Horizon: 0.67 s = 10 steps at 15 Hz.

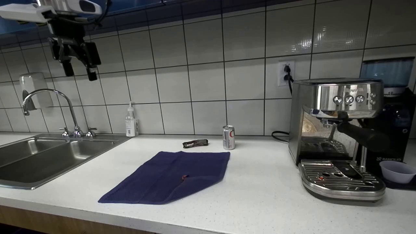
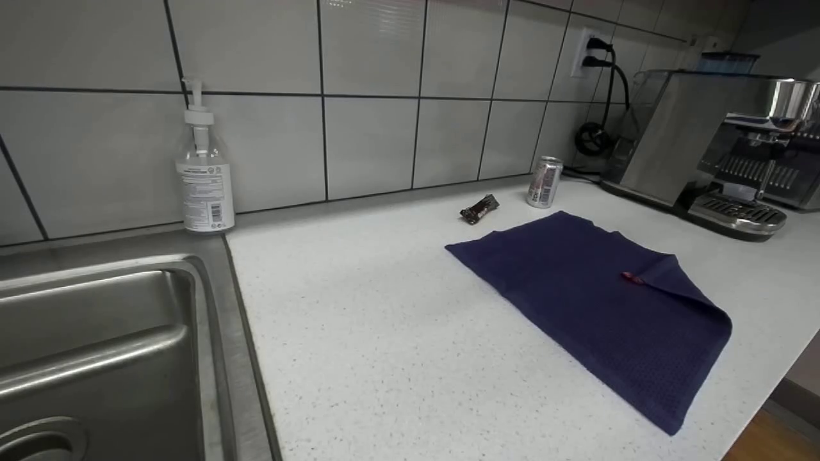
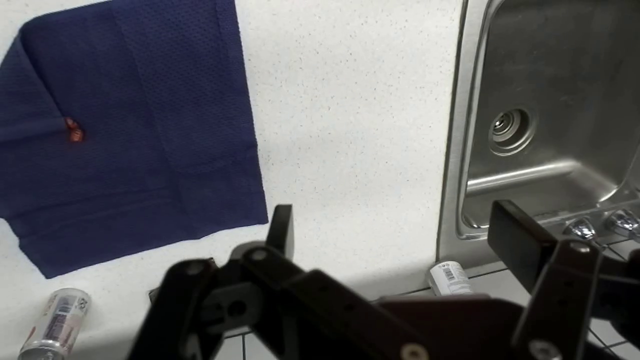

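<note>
A black gripper [image 1: 80, 74] hangs high above one counter [image 1: 260, 198], its two fingers [image 1: 92, 76] spread wide apart; in the wrist view a cloth [image 3: 150, 135] lies below on one side of it and a sink [image 3: 462, 130] on the other. Counted out, there are one cloth, one can [image 1: 228, 137], one small packet [image 1: 195, 143], one pump bottle [image 2: 205, 192], one sink with two basins [image 1: 74, 155], one faucet [image 1: 72, 110] with two handles [image 1: 91, 132], one wall dispenser [image 1: 35, 81], one coffee machine [image 1: 328, 87], one black appliance [image 1: 396, 130] partly hidden behind it, one bowl [image 1: 397, 174], and one wall outlet [image 1: 281, 73] holding two plugs [image 1: 287, 77]. The cloth is spread on the counter between the sink and the coffee machine, with the can and the packet near its back edge, apart from it. It is deep navy, roughly rectangular and faintly creased, with one corner folded over toward the middle; at the tip of the fold is a reddish-orange spot [image 2: 632, 278], too small to identify. Its weave looks dimpled up close. The counter is smooth and white with fine dark specks. The can is an upright silver metal cylinder; the packet is dark, shiny and crumpled; the bottle is clear plastic with a white label. The sink is dull steel, the faucet a bright curved pipe, the coffee machine boxy polished metal with a black portafilter [image 1: 362, 133]. Pale tiles [image 1: 243, 39] with dark joints cover the wall.
</note>
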{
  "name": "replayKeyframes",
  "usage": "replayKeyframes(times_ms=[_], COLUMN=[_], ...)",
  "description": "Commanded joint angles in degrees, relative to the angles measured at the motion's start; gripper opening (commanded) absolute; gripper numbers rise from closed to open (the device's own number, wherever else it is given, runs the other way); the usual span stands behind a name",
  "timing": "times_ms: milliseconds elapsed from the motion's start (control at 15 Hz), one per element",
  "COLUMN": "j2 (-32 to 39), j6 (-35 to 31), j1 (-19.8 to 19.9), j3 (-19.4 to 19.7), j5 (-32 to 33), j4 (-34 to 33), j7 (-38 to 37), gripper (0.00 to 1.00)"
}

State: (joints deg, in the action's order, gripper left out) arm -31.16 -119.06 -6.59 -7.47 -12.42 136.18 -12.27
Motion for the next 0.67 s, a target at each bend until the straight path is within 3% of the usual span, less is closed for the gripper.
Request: replayKeyframes(times_ms=[0, 600], j2=[0.4, 1.8], j6=[-1.9, -10.5], j1=[0.5, 2.3], j3=[-0.2, -0.3], j5=[-0.5, 0.7], j4=[0.9, 5.4], j7=[-0.9, -3.2], gripper=[1.00, 1.00])
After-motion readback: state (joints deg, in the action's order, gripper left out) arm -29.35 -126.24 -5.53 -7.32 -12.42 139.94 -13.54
